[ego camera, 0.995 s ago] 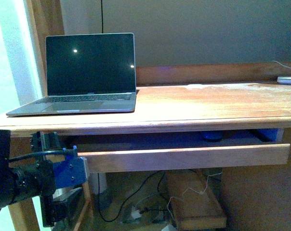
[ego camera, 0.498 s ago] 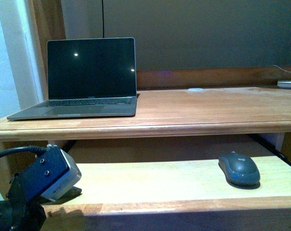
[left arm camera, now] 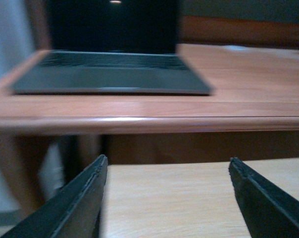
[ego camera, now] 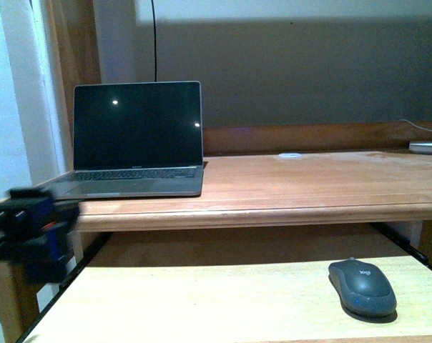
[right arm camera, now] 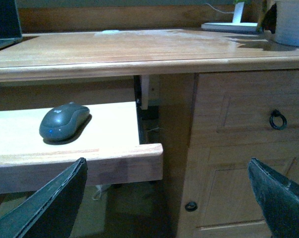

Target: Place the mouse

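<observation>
Front view: laptop [ego camera: 137, 136] sits open, screen dark, on the far left of the tabletop [ego camera: 309, 186]. A small flat white disc [ego camera: 290, 154] lies far back, mid tabletop, well apart from the laptop. Below the tabletop a pale pull-out shelf [ego camera: 202, 307] is out towards us. The mouse [ego camera: 362, 287] is on that shelf, near right, dome up, flat on the wood w/ nothing touching it. Left arm [ego camera: 30, 232] shows at the left edge as a dark blur w/ a bit of blue, level w/ the tabletop edge; can't read its fingers from here.

Left wrist view: left tool [left arm camera: 168, 161] is spread wide, both dark fingers [left arm camera: 82, 198] well apart and nothing between them. It hangs over the left part of the shelf, pointing at the laptop and tabletop edge. Pic is soft. No mouse in this one.

Right wrist view: right tool [right arm camera: 167, 163] is also wide, empty, in front of the shelf's near right corner. The mouse is beyond it, on the shelf, to the left of that corner, not in contact w/ the tool. Right of the shelf is a wooden cabinet front w/ a ring handle [right arm camera: 277, 119] and a round knob [right arm camera: 190, 206] lower down. On the far right of the tabletop sit a flat white device [right arm camera: 228, 26] and a white container [right arm camera: 293, 22].
</observation>
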`<state>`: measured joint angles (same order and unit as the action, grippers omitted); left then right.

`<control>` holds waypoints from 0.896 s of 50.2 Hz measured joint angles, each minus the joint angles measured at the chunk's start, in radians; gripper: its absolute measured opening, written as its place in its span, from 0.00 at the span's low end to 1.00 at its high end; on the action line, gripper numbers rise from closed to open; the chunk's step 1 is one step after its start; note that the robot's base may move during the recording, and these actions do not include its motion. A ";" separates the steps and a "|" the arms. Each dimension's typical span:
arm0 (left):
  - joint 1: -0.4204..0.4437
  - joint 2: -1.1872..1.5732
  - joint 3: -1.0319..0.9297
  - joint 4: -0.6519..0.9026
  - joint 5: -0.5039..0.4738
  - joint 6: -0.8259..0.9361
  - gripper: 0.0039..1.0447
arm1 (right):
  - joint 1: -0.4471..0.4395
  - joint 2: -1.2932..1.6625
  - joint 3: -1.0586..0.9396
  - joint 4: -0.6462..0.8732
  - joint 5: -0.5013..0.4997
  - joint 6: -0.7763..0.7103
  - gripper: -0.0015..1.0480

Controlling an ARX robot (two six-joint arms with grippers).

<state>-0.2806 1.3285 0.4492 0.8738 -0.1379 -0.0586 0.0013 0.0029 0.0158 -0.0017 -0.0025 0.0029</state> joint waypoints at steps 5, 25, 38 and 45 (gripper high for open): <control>0.030 -0.052 -0.077 0.013 -0.091 0.023 0.57 | 0.000 0.000 0.000 0.000 0.004 0.000 0.93; 0.151 -0.328 -0.296 -0.037 0.010 0.046 0.02 | 0.082 0.598 0.225 0.381 -0.112 0.050 0.93; 0.223 -0.506 -0.368 -0.141 0.108 0.047 0.02 | 0.323 1.074 0.522 0.433 0.033 0.021 0.93; 0.274 -0.532 -0.412 -0.113 0.130 0.048 0.02 | 0.407 1.189 0.582 0.417 0.092 0.001 0.93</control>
<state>-0.0071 0.7963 0.0368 0.7612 -0.0074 -0.0109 0.4080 1.1923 0.5980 0.4156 0.0891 0.0036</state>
